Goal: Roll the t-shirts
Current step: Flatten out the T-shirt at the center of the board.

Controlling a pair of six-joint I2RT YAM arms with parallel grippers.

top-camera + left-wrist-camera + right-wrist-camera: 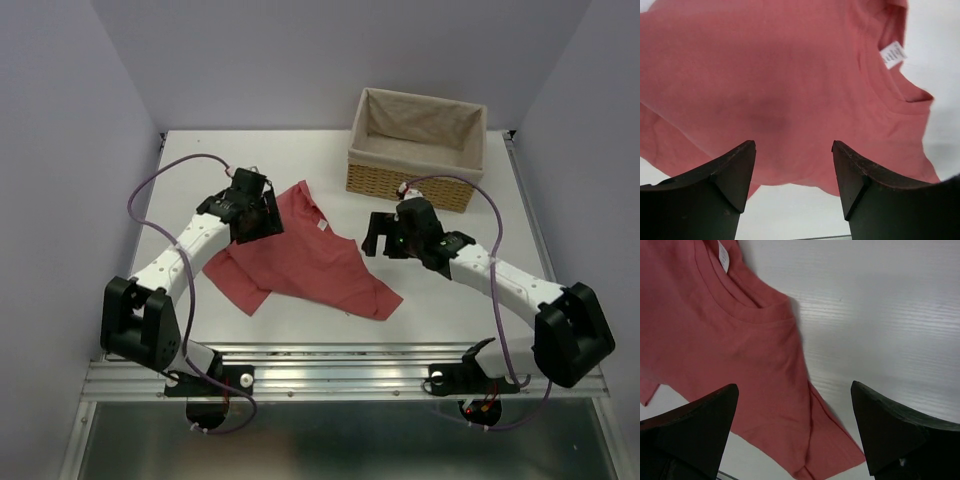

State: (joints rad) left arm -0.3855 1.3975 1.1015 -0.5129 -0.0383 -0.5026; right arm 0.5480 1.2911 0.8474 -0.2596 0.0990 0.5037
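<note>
- The salmon-red t-shirt (300,260) lies unrolled on the white table (200,170), on the near side of the wicker basket (415,180) and to its left, apart from it. The cloth lies askew and mostly flat. Its collar end points toward the basket's left corner and its hem corner lies toward the arms.
- The left gripper (794,150) hangs over the part of the shirt farthest from the basket. Its jaws stand apart with nothing between them, only cloth below.
- The right gripper (795,390) hovers just before the basket's front wall, beside the shirt's collar edge. Its jaws are wide apart and empty.
- Handling, as I judge it: the shirt is light, thin and limp. It will not keep a shape alone, and it may slide on the smooth table when pushed.
- The white label (892,54) and the ribbed collar (740,305) mark the thicker end. It is firm to pinch, but bulky for beginning a roll.
- A better hold is probably one straight edge — the hem — with one gripper near each end of it, pinching all layers together so that the roll stays even.
- The risk is catching only the upper layer; then the cloth bunches instead of rolling.
</note>
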